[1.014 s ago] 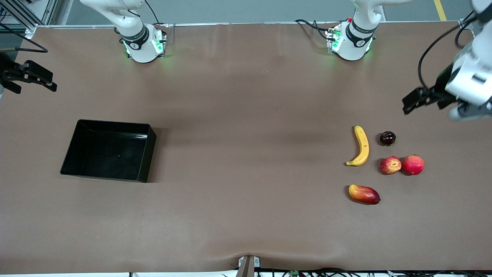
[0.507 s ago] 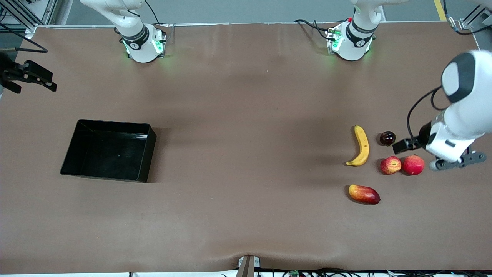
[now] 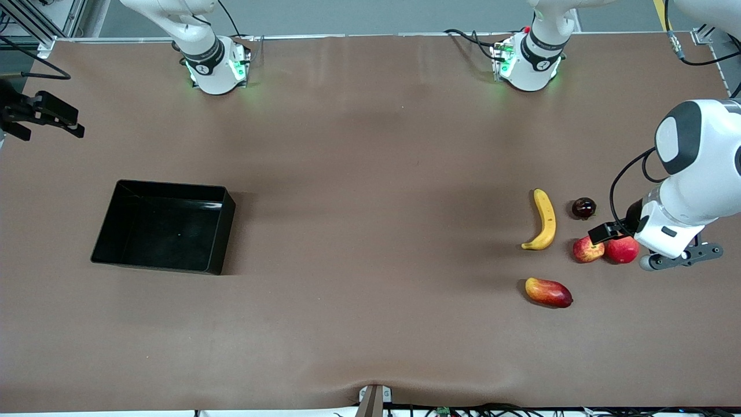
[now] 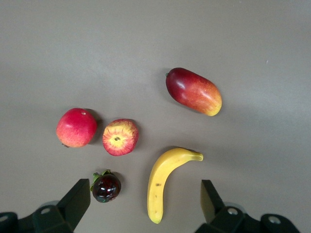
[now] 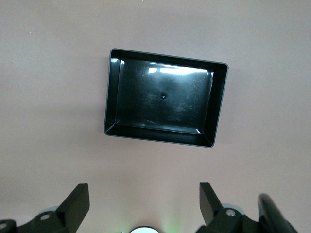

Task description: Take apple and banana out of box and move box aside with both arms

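Jaws apart, the left gripper (image 3: 602,233) hovers over the apple (image 3: 587,249), beside the banana (image 3: 543,220), well apart from the empty box (image 3: 165,226); a centred descent looks wise while the right gripper (image 3: 43,113), also open, waits.

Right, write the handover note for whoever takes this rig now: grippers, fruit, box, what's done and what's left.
Left gripper: open, holding nothing, over the fruit cluster at the left arm's end of the table.
Right gripper: open, holding nothing, waiting at the right arm's end of the table.
Box: empty, on the table toward the right arm's end.
Apple and banana: both on the table outside the box, beside a plain red fruit, a dark round fruit and a mango-like fruit.
Done: neither fruit is in the box.
Left: whether the box has already had its two-arm move aside cannot be told.
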Controlling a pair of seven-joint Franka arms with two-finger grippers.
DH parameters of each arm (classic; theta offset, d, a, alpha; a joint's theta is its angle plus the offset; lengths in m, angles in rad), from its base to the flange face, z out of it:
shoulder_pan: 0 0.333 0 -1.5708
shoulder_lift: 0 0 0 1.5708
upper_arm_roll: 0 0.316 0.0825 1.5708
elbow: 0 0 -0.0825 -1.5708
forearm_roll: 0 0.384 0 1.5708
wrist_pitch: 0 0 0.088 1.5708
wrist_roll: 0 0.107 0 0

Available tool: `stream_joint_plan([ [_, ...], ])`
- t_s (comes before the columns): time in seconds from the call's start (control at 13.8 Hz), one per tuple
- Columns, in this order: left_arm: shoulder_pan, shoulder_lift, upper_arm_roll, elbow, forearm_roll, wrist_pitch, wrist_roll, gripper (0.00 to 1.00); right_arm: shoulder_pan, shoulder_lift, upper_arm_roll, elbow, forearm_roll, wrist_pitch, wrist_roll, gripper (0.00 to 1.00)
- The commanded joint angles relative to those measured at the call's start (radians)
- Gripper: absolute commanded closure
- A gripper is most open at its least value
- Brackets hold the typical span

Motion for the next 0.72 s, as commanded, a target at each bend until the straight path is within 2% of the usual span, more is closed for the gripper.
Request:
stream_joint_plan([
  [0.0,0.006,0.000,-0.003,-0.002,0.022,0.002,0.002,0.00,-0.018,-0.029,0.006,-0.024,0.019,0.002,0.000,0.00],
  [0.36,0.014,0.005,-0.003,0.012,0.022,0.022,0.016,0.00,-0.018,-0.029,0.006,-0.024,0.019,0.001,-0.001,0.00],
  [0.65,0.011,-0.115,-0.018,0.009,0.018,-0.034,0.022,0.00,-0.017,-0.029,0.006,-0.023,0.019,0.001,-0.001,0.00],
])
